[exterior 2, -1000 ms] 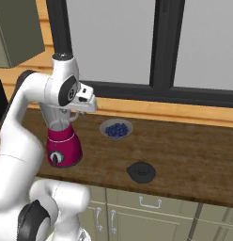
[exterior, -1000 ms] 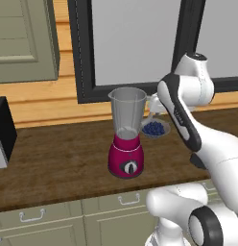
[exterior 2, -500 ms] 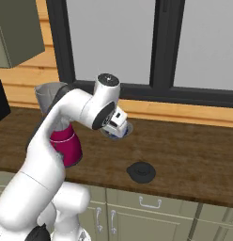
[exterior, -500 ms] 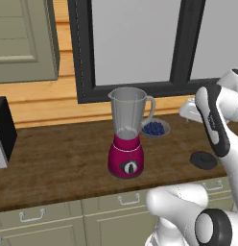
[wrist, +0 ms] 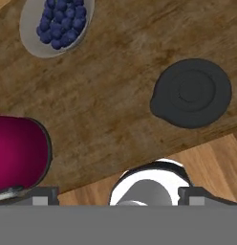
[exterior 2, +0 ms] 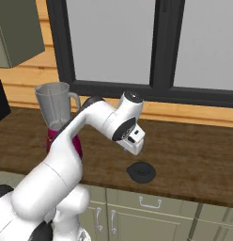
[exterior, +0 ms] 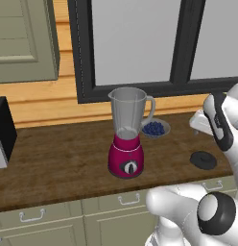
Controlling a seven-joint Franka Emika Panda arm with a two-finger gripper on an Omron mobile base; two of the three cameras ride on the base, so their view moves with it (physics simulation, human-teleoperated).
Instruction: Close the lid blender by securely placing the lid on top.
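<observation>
Lid (exterior 2: pixel 141 172): you've got it lying flat on the wood counter (exterior: pixel 63 158), near the front edge, well right of the blender; hand cam has it upper right (wrist: pixel 192 93).
Blender (exterior: pixel 127 132): upright mid-counter, magenta base w/ dark dial, clear jar open on top, no cap on.
Gripper (wrist: pixel 118 195): your fingers are spread wide, nothing betw. them; hand hangs above the counter, up and to the left of the lid in the right base cam, not touching.
Blueberry bowl (exterior: pixel 155 129): just behind-right of the blender, apart from the lid.
Microwave (exterior: pixel 4 137): far left edge of the counter.
</observation>
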